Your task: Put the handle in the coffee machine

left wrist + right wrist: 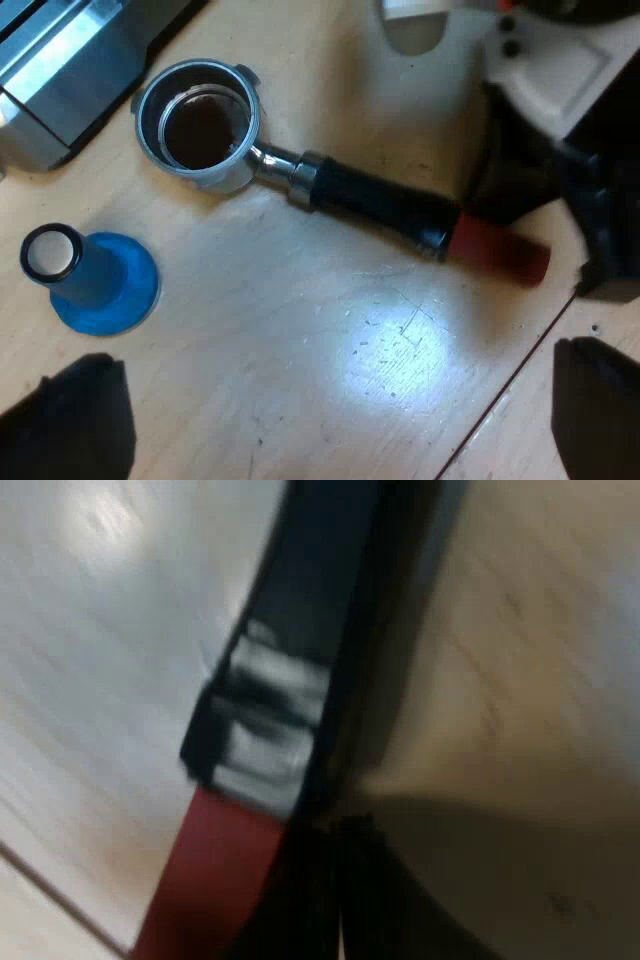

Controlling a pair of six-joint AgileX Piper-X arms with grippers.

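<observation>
Your holder (228, 176) lies loose on the bench (330, 340), not locked into the espresso machine (70, 70); the machine's metal body stands just beside the basket, at about ten o'clock from it; dark grounds (200, 130) cover the basket's bottom. Take the basket as the dial's centre: the dark handle (380, 200) runs flat along the bench toward four o'clock and finishes in the red end (500, 250); the blue tamper (95, 280) stands on its wide base at about seven o'clock, near the holder but apart from it. Your left claw (340, 400) hangs over the bench with its fingers (70, 430) wide apart and nothing between them. Your right claw (565, 200) is at the red end, close against it; whether it is apart, together or clamped on the handle you cannot tell. In the right wrist view the handle passes close by, with a shiny black stretch where the dark part meets the red.
</observation>
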